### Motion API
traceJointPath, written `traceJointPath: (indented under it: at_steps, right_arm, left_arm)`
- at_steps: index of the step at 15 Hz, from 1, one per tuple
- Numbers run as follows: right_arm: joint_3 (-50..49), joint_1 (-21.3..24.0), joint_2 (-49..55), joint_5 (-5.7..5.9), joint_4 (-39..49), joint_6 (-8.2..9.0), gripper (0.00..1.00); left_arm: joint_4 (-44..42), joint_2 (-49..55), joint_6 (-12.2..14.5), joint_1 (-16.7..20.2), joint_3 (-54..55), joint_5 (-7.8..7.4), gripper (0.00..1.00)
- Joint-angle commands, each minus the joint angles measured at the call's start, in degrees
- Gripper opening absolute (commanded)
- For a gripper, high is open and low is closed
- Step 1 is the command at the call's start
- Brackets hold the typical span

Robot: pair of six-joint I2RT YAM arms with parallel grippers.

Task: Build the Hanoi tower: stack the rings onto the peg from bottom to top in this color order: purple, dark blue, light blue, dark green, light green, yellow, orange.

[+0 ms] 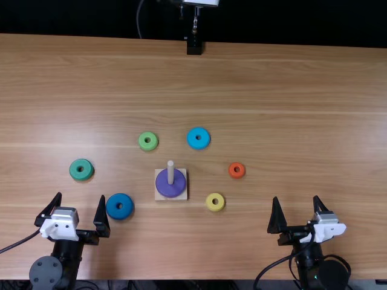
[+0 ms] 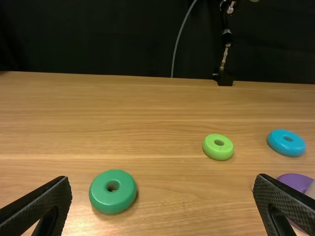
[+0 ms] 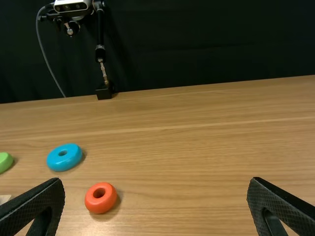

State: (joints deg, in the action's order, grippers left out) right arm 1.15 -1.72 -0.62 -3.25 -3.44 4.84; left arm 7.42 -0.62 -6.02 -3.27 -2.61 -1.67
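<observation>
In the top view the purple ring point(image 1: 170, 183) lies around the peg point(image 1: 170, 171) on its wooden base point(image 1: 184, 194). My left gripper point(image 1: 83, 208) is open at the lower left, the dark blue ring point(image 1: 120, 206) just right of its right finger and the dark green ring point(image 1: 81, 170) beyond it. My right gripper point(image 1: 296, 208) is open at the lower right, holding nothing. Loose on the table are the light green ring point(image 1: 148, 141), light blue ring point(image 1: 198, 138), orange ring point(image 1: 236, 170) and yellow ring point(image 1: 215, 202). The left wrist view shows the left gripper point(image 2: 165, 189); the right wrist view, the right gripper point(image 3: 155, 191).
At the far edge of the wooden table point(image 1: 290, 84) stands a camera mount point(image 1: 194, 46) with a cable. Black cables run beside both arms at the near edge.
</observation>
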Motion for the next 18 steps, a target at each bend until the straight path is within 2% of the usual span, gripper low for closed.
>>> traceJointPath:
  at_steps: [1,5,8,10,11,13,14,15,18]
  right_arm:
    - [-0.3,0.4,0.6,-0.45,-0.1,0.01,1.0]
    - [-0.3,0.4,0.6,-0.45,-0.1,0.01,1.0]
    - [-0.3,0.5,0.6,-0.45,-0.1,0.01,1.0]
    - [-0.3,0.4,0.6,-0.45,-0.1,0.01,1.0]
    - [-0.3,0.4,0.6,-0.45,-0.1,0.01,1.0]
    - [-0.3,0.4,0.6,-0.45,-0.1,0.01,1.0]
    - [-0.3,0.5,0.6,-0.45,-0.1,0.01,1.0]
    - [-0.3,0.4,0.6,-0.45,-0.1,0.01,1.0]
    - [-0.3,0.5,0.6,-0.45,-0.1,0.01,1.0]
  left_arm:
    - [0.6,0.6,0.2,0.2,2.6,-0.75,1.0]
    - [2.7,0.6,0.4,0.5,-1.2,0.72,1.0]
    - [4.7,0.6,0.6,0.9,-10.1,5.68,1.0]
    - [8.6,-6.3,0.7,0.8,-18.1,5.79,1.0]
    - [10.7,-11.5,3.3,0.6,-22.2,5.26,1.0]
    - [12.7,-19.2,12.7,0.1,-27.8,5.15,1.0]
    - [12.8,-22.2,15.8,0.1,-29.7,5.15,1.0]
    - [12.8,-24.6,17.3,-0.2,-30.8,5.89,1.0]
    - [13.3,-27.8,17.5,-2.4,-33.9,6.21,1.0]
